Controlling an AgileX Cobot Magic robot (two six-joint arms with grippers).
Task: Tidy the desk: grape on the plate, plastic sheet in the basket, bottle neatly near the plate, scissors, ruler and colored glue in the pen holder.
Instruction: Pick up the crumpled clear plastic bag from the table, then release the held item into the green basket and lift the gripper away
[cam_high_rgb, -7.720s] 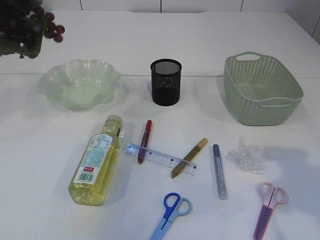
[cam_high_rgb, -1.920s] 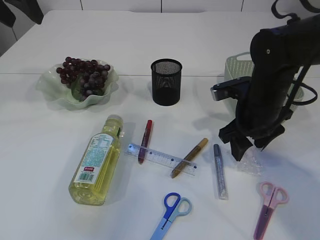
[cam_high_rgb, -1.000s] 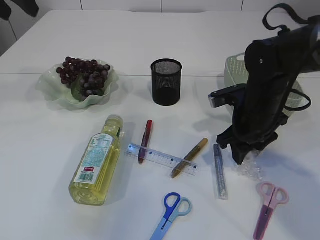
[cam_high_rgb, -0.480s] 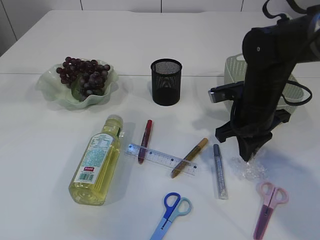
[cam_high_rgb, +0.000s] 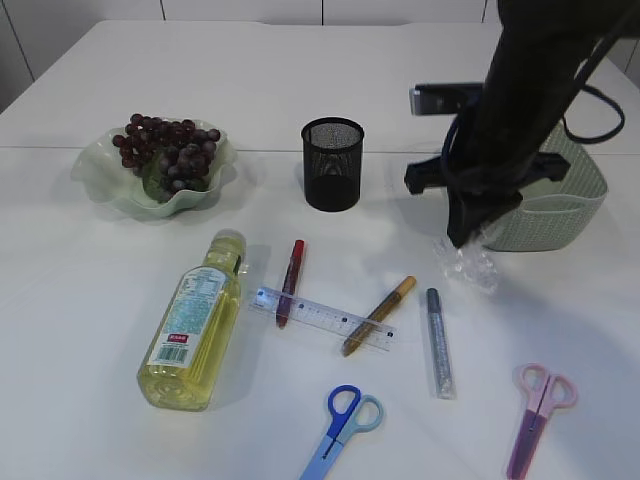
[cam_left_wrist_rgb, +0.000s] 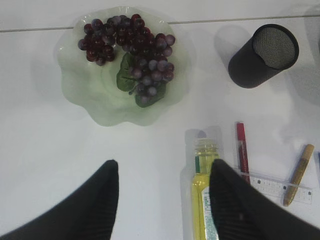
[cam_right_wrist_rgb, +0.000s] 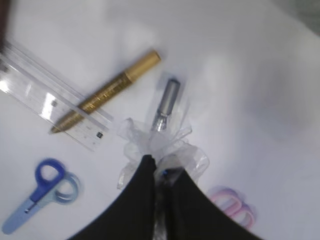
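exterior – right end effector (cam_high_rgb: 458, 240): mine, pinched shut on the plastic sheet (cam_high_rgb: 468, 265); sheet hangs clear of the bench (cam_high_rgb: 90, 330), just beside the basket (cam_high_rgb: 560, 205), so I judge the drop into it comes next.
exterior – plastic sheet: clear crinkled film, bunched into a wad, floppy.
exterior – basket: pale green woven-look plastic, rounded rectangle, mostly hidden by my arm.
exterior – grapes (cam_high_rgb: 165, 150): dark purple bunch already in the wavy-rimmed green plate (cam_high_rgb: 100, 190); that part looks done.
exterior – bottle (cam_high_rgb: 195, 325): lying on its side, yellow liquid, printed label, well below the plate; not placed yet.
exterior – pen holder (cam_high_rgb: 332, 165): black mesh cylinder, upright; I can't see anything in it.
exterior – ruler (cam_high_rgb: 325, 318): clear flat strip; red glue pen (cam_high_rgb: 290, 280) and gold glue pen (cam_high_rgb: 380, 315) lie across it; silver glue pen (cam_high_rgb: 438, 345) just beside.
exterior – scissors: blue scissors (cam_high_rgb: 340, 430) and pink scissors (cam_high_rgb: 535, 418) flat near the front edge.
left wrist – left end effector (cam_left_wrist_rgb: 162, 200): mine, jaws apart, nothing between them, held still high up, away from the bottle.
left wrist – plate (cam_left_wrist_rgb: 90, 107): translucent, scalloped; grapes (cam_left_wrist_rgb: 135, 55) with a green leaf.
left wrist – pen holder (cam_left_wrist_rgb: 262, 57): seen from above, can't tell the contents.
right wrist – right end effector (cam_right_wrist_rgb: 159, 172): black tips closed on the film (cam_right_wrist_rgb: 160, 145), which fans out in ruffles above them.
right wrist – below: gold pen (cam_right_wrist_rgb: 107, 95) on the ruler (cam_right_wrist_rgb: 50, 110), silver pen (cam_right_wrist_rgb: 167, 102), blue scissors (cam_right_wrist_rgb: 40, 200), all blurred.
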